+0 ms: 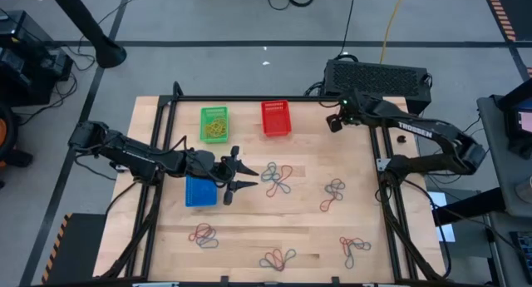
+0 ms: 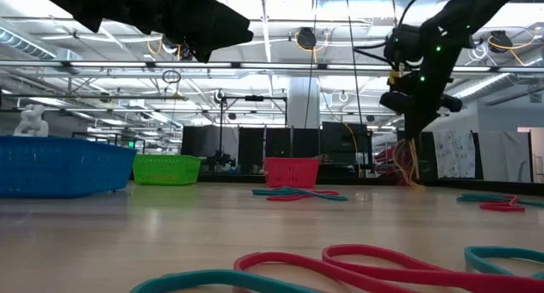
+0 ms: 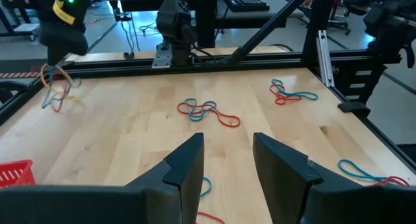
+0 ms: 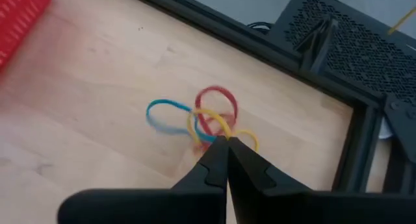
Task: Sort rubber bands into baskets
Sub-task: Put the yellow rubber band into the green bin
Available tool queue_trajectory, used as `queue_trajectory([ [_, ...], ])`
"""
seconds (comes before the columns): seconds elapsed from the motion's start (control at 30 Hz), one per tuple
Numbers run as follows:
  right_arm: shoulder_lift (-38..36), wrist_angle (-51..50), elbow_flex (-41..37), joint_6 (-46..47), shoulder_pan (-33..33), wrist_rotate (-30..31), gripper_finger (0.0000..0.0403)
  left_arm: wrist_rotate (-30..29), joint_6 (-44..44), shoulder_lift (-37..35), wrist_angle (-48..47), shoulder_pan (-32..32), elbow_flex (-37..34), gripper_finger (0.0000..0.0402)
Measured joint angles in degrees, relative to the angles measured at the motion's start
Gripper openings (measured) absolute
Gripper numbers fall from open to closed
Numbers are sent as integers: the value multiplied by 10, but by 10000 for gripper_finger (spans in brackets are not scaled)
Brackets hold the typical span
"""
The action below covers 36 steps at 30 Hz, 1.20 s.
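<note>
My right gripper (image 1: 335, 121) is shut on a small tangle of rubber bands (image 4: 195, 117), blue, red and yellow, raised over the table's far right part, to the right of the red basket (image 1: 276, 118). It also shows in the left wrist view (image 3: 62, 39), with the bands (image 3: 57, 91) hanging under it. My left gripper (image 1: 237, 175) is open and empty, raised just right of the blue basket (image 1: 199, 191). The green basket (image 1: 214, 125) stands left of the red one and holds several bands. My right gripper pinches the tangle at its top (image 4: 220, 134) between its two shut fingertips, from above, pointing down. Several loops are caught together. The blue loop (image 4: 166, 112) and red loop (image 4: 218, 102) hang slack below the fingers, clear of the table.
Tangles of bands lie on the table at the middle (image 1: 278, 177), right of middle (image 1: 332, 194), near left (image 1: 202, 234), near middle (image 1: 278, 258) and near right (image 1: 355, 247). A black frame rail (image 1: 249, 100) runs round the table. A black box (image 1: 378, 75) stands beyond the far edge.
</note>
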Motion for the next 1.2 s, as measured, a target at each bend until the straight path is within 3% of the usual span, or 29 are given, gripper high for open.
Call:
queue_trajectory([
  [0.3,-9,-69,0,16,26,0,0,0,0,0,0,0,0,141],
  [0.57,-6,-52,0,33,49,2,6,0,0,0,0,0,0,141],
  [1.0,121,-20,1,47,28,6,124,0,0,0,0,0,0,141],
  [1.2,179,-3,1,61,28,16,150,0,0,0,-1,0,0,141],
])
